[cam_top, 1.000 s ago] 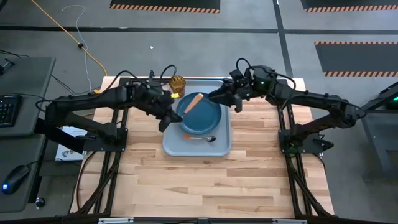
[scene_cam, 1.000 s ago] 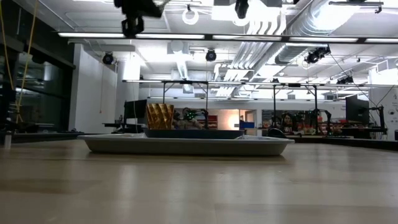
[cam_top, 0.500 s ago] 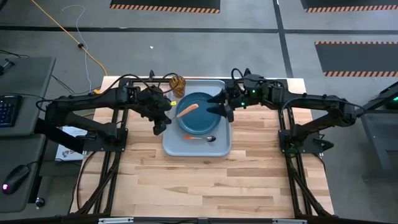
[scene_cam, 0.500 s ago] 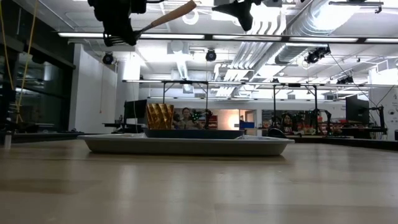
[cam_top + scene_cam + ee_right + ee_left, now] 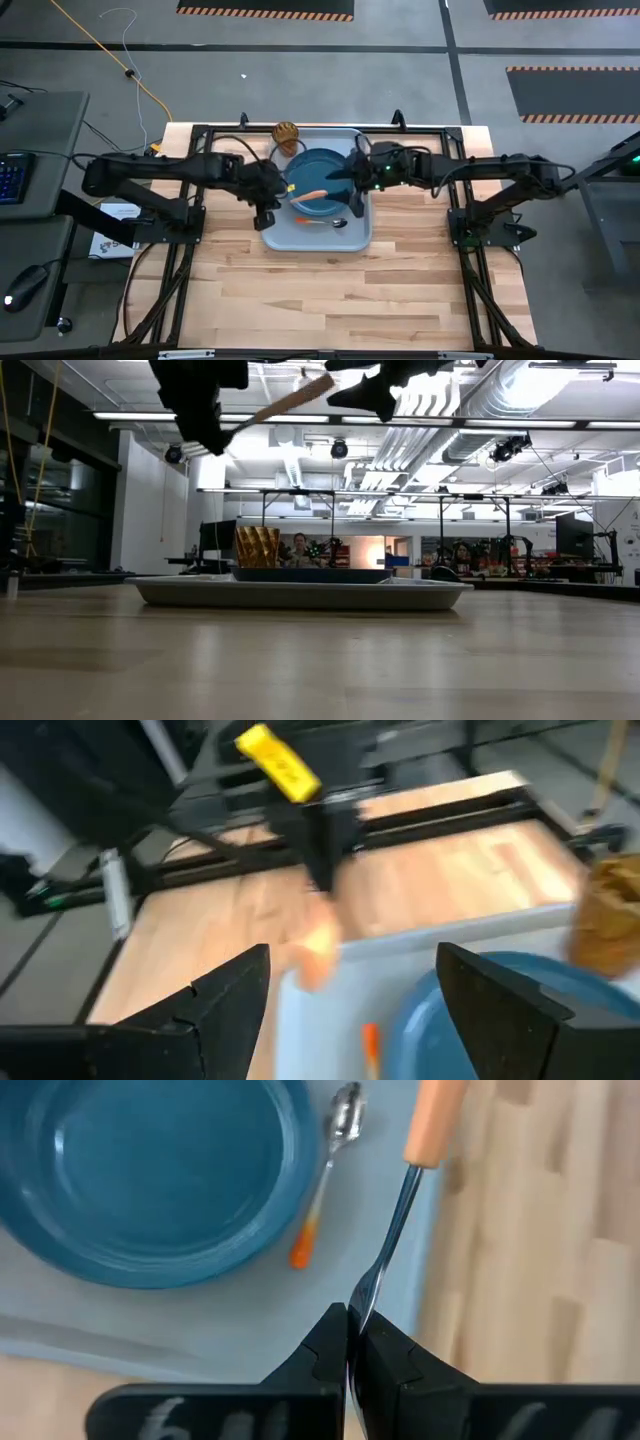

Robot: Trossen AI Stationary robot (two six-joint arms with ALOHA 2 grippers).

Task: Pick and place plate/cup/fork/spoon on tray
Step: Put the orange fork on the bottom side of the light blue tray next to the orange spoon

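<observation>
The pale tray [image 5: 358,232] lies at the table's far middle. On it sit the dark blue plate [image 5: 318,172], the amber cup [image 5: 286,132] at its far left corner, and the spoon [image 5: 326,222] along its near edge. My left gripper [image 5: 272,203] hangs over the tray's left edge, shut on the fork [image 5: 312,194], whose orange handle reaches right over the plate's near rim. My right gripper [image 5: 354,192] stands open above the plate's right side, just past the handle's end, with nothing between its fingers [image 5: 225,1000]. My left gripper pinches the fork's metal end [image 5: 362,1302] between its two shut fingertips; which part of that end they cover is hidden by them. The fingers slant down from the table's left. The fork is lifted clear of the tray, its orange handle [image 5: 292,398] slanting up and away.
Bare wood lies on the tray's left, right and near sides [image 5: 330,290]. The arms' black frames [image 5: 190,215] flank the table. In the low view, a person sits in the room far behind the tray.
Both grippers have sunk and come toward the table's near edge. The fork has gone with my left gripper, swinging from a slant over the plate's far part to lie almost left-right over its near rim. My right gripper now stands apart from the handle.
</observation>
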